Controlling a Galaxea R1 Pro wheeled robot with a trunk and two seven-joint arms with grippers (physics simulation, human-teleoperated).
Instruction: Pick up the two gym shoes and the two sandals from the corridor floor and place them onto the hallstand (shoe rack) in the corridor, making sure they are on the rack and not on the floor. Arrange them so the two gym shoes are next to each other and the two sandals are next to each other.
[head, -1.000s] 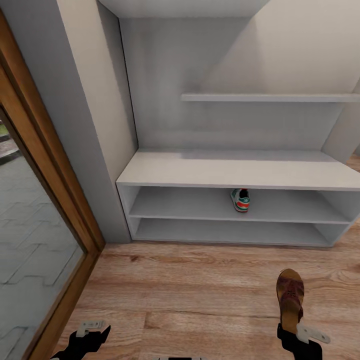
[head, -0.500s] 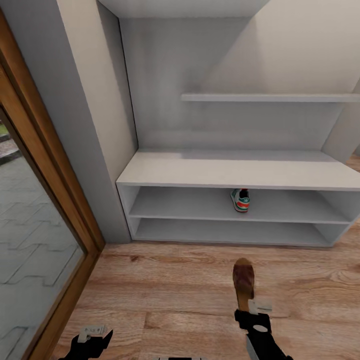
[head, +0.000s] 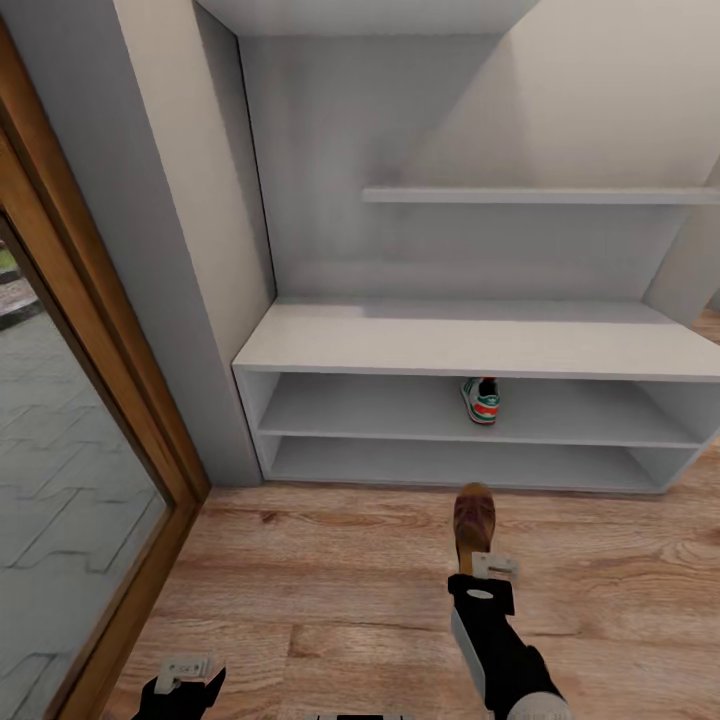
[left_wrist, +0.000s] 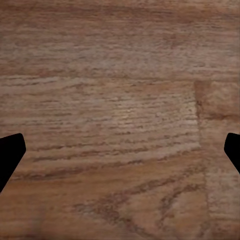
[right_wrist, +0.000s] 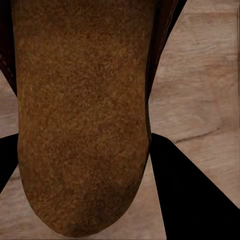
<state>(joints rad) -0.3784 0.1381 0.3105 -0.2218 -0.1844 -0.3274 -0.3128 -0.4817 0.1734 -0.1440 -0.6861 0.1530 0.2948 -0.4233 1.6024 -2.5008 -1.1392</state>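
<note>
Right gripper (head: 487, 568) holds a brown sandal (head: 473, 522) by its heel end, fingers closed on it, toe pointing forward at the hallstand (head: 470, 340); gripping the heel keeps the toe free to slide into a shelf first. In the right wrist view the tan footbed of the sandal (right_wrist: 82, 115) sits between the dark fingers, wood floor visible past it. The sandal hangs above the corridor floor (head: 320, 590), short of the rack's front edge, roughly in line with the one gym shoe (head: 481, 399) sitting heel-out on the upper open shelf. Judging from that, this is the carry-to-rack step; the sandal likely wants a shelf spot clear of the gym shoe so its partner sneaker can go beside it. Left gripper (head: 183, 672) sits low near the frame bottom, over bare floor; the left wrist view shows fingertips (left_wrist: 11, 155) wide apart with nothing between them. Glass door with wood frame (head: 110, 420) is at left.
</note>
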